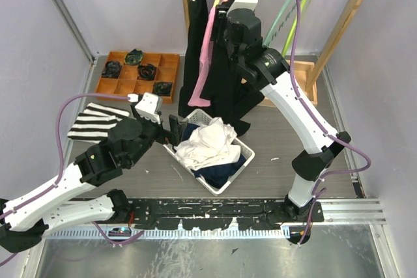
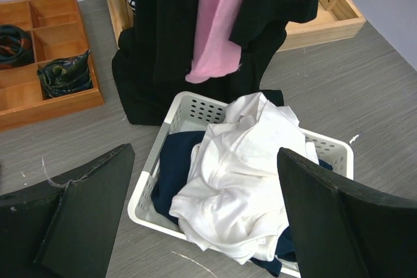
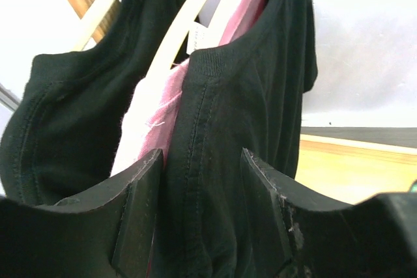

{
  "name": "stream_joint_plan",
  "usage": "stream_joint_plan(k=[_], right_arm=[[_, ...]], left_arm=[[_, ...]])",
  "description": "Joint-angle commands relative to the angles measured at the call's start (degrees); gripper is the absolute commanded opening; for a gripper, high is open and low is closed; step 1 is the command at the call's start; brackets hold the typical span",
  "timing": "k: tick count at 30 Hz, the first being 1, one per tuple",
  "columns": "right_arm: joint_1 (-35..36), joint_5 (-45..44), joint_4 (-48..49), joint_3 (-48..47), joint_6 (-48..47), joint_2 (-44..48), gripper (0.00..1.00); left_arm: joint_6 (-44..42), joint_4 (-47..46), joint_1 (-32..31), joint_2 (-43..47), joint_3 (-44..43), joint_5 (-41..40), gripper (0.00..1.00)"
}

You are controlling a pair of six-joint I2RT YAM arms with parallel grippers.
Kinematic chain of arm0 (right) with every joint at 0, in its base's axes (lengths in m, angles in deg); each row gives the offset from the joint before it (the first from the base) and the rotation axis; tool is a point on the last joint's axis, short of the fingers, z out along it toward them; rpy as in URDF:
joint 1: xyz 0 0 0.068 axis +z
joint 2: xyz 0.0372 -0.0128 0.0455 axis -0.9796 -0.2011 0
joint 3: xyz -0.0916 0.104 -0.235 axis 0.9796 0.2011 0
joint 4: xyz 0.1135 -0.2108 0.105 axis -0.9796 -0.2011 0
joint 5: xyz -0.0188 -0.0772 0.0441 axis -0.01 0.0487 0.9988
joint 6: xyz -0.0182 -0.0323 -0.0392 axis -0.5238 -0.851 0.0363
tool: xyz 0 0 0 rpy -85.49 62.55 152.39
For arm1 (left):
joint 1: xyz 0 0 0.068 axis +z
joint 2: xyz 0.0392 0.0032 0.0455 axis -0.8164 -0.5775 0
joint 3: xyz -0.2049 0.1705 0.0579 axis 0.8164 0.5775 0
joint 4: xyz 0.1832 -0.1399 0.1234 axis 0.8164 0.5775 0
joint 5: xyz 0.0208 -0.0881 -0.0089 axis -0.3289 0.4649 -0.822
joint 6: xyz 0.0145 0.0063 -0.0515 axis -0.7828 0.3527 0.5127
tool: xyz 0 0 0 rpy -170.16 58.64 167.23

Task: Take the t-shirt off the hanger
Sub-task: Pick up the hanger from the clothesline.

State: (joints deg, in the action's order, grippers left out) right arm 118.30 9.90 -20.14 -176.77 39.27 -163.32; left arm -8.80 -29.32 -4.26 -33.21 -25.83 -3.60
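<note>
Near edge: the left arm is lying low over the table (image 1: 293, 141). Its left gripper (image 2: 205, 157) is hovering just short of the white basket (image 2: 166, 122), jaws spread wide and holding nothing. The basket is sitting mid-table and is carrying crumpled white garments (image 2: 241, 174) heaped over a navy garment (image 2: 172, 177). Beside the left arm, on its outer side, a striped cloth (image 1: 94, 122) is lying flat.

Further back, left: a wooden tray (image 2: 62, 99) with compartments is holding dark rolled items (image 2: 65, 73) in several cells.

Behind the basket: the black t-shirt (image 3: 247, 83) is hanging from a pale hanger (image 3: 176, 37) on the wooden rack (image 1: 352, 11). Its hem is reaching down to the table just behind the basket. A pink garment (image 3: 163, 109) is hanging pressed against it, and a second black garment (image 3: 71, 115) is hanging on the pink one's far side. Both are crowding the t-shirt's shoulder.

The right arm is reaching up and back. The right gripper (image 3: 202, 161) is straddling the t-shirt's shoulder below the collar, jaws partway apart, with black fabric filling the gap between them. The fingers (image 3: 140, 206) are only bracketing the cloth, not yet pinching it. Pink fabric is showing just above one of them.

Far right on the rail: green hangers (image 1: 296, 4) are hanging apart from the t-shirt.
</note>
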Motion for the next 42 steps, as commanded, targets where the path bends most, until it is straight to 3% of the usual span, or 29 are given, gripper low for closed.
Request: stream_joint_plan(k=[1,20,36,42], right_arm=[[0.02,-4.53,-1.27,-1.33,0.48,2.69,0.56],[-1.68,-4.08,-3.87,-4.65,-0.83,1.01,0.44],[-4.69,-1.11,-4.54,-9.6,-2.35,-3.54,0.41],[-4.93,-0.65,-3.69,-9.76,-3.55,-3.9,0.28]], left_arm=[[-0.11,-1.47,0.02,0.48,-0.55,-0.3,0.98],[-0.22,-2.11,0.02,0.1,-0.98,0.12,0.98],[-0.57,-1.86,0.08,0.55,-0.76,-0.84,0.98],[-0.51,-2.11,0.06,0.36,-0.72,-0.92,0.98]])
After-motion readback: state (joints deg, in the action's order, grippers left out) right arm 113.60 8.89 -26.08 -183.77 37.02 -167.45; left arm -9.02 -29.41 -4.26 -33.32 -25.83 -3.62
